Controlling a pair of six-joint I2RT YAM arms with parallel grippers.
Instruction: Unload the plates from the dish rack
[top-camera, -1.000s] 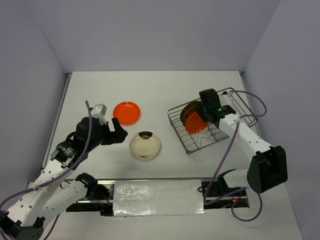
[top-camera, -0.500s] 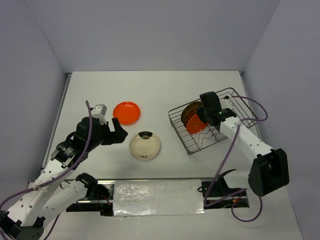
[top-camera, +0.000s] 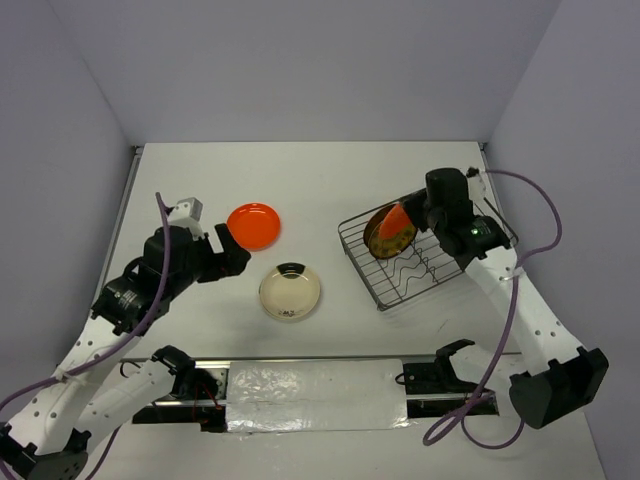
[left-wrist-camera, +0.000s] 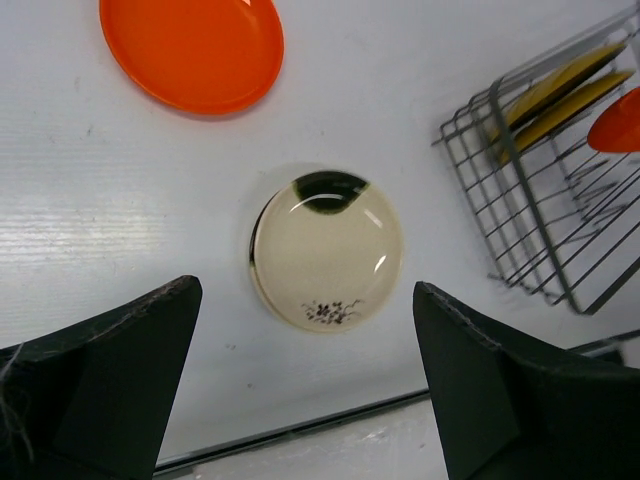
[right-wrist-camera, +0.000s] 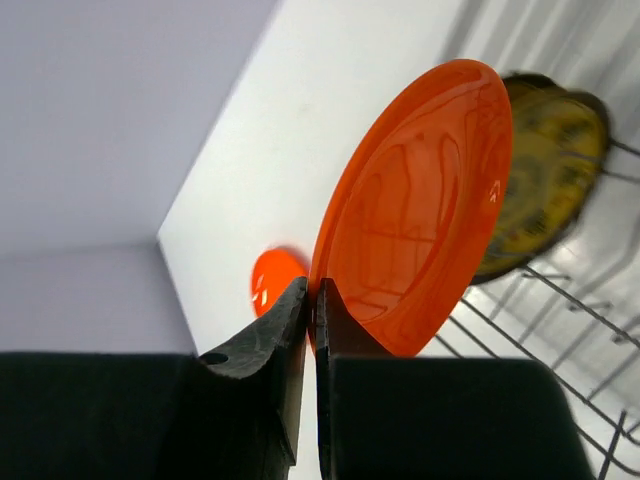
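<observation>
Step in hand: we judge we are lifting the second orange plate (top-camera: 397, 220) out of the dish rack (top-camera: 440, 270); it hangs edge-up above the rack's left end.
Right gripper (right-wrist-camera: 312, 300): clenched on that plate's rim.
Left gripper (left-wrist-camera: 300, 385): spread wide, holding nothing, hovering to the left of the cream plate (left-wrist-camera: 328, 250).
Other plates: two dark brown and yellow plates stand in the rack just behind the lifted one; another orange plate (top-camera: 253, 225) and the cream plate lie flat on the table, near each other.
Next move: we reckon it calls for carrying the plate left, clear of the wires, tipping it flat, setting it beside the others.
Surface: white table (top-camera: 300, 180), matte.
Room: plain pale lavender walls (top-camera: 300, 60).
</observation>
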